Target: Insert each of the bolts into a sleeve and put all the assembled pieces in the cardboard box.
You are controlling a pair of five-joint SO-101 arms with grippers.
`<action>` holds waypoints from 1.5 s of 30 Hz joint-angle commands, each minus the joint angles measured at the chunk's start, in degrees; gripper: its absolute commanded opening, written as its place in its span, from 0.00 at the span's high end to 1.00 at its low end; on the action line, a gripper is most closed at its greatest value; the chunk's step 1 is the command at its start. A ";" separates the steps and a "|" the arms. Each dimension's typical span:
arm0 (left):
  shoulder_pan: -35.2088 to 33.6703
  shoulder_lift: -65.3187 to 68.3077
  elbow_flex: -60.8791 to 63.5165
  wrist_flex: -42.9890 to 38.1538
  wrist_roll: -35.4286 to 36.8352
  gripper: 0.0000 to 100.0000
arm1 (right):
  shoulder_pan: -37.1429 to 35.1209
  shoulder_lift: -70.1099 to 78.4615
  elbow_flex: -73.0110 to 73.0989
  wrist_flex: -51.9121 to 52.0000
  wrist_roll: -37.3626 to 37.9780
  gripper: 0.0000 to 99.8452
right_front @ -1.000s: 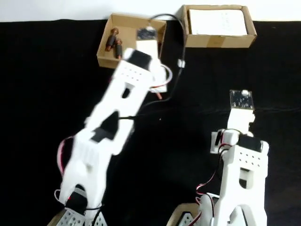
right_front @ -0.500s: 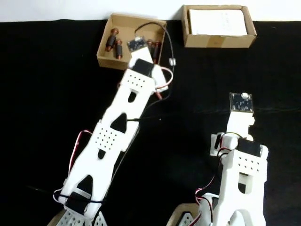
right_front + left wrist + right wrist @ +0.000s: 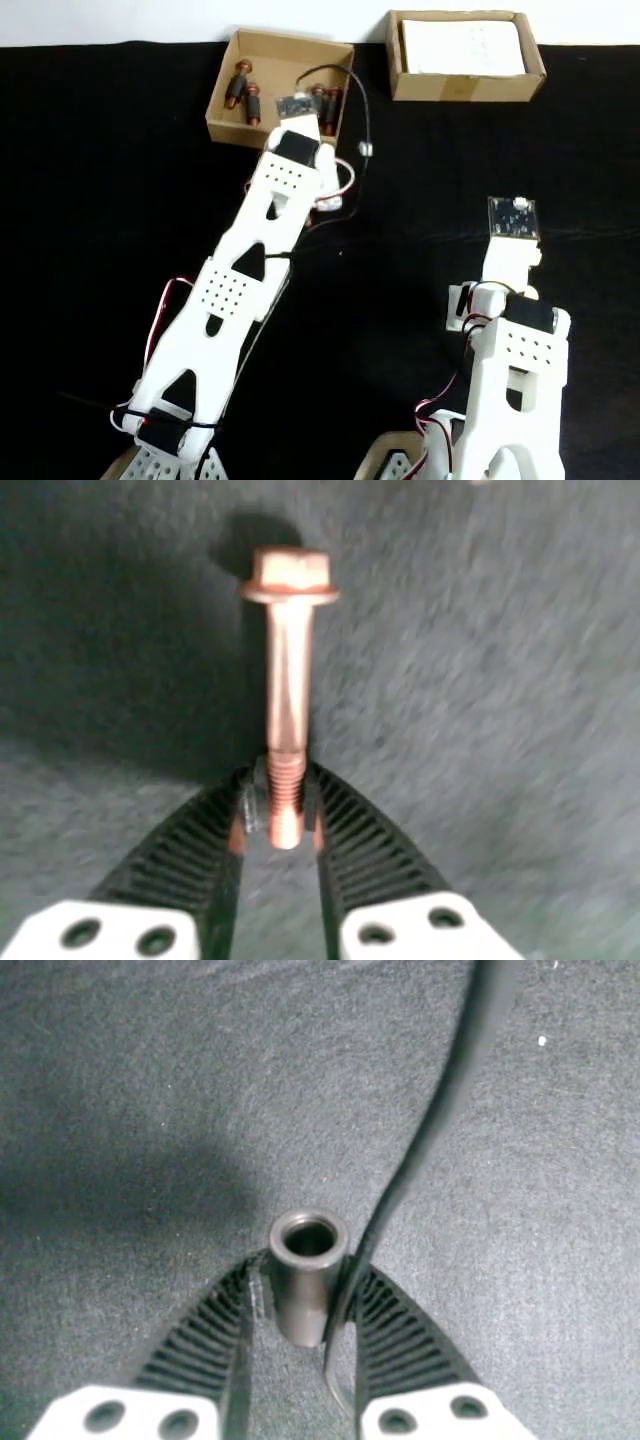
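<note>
My left gripper (image 3: 285, 825) is shut on the threaded tip of a copper bolt (image 3: 287, 680), whose hex head points away over dark cloth. My right gripper (image 3: 305, 1300) is shut on a dark sleeve (image 3: 305, 1270) that stands with its open bore facing the camera. In the high view the left arm (image 3: 285, 185) stretches to the near edge of the cardboard box (image 3: 222, 110) at the back left. That box holds two assembled pieces (image 3: 241, 88) on one side and two more (image 3: 326, 102) on the other. The right arm (image 3: 510, 300) stands at the front right.
A second cardboard box (image 3: 465, 85) with white paper inside sits at the back right. A black cable (image 3: 358, 100) loops from the left wrist over the box edge, and a black cable (image 3: 440, 1100) runs past the sleeve. Black cloth (image 3: 100, 220) covers the table.
The left arm has stretched out lower and its wrist has drawn back from over the box to its near edge, uncovering two pieces inside. The right arm has kept still.
</note>
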 commanded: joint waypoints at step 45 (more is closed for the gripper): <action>1.27 -40.31 65.63 -22.77 -8.09 0.80 | 0.22 -1.98 -0.04 -2.51 0.26 0.99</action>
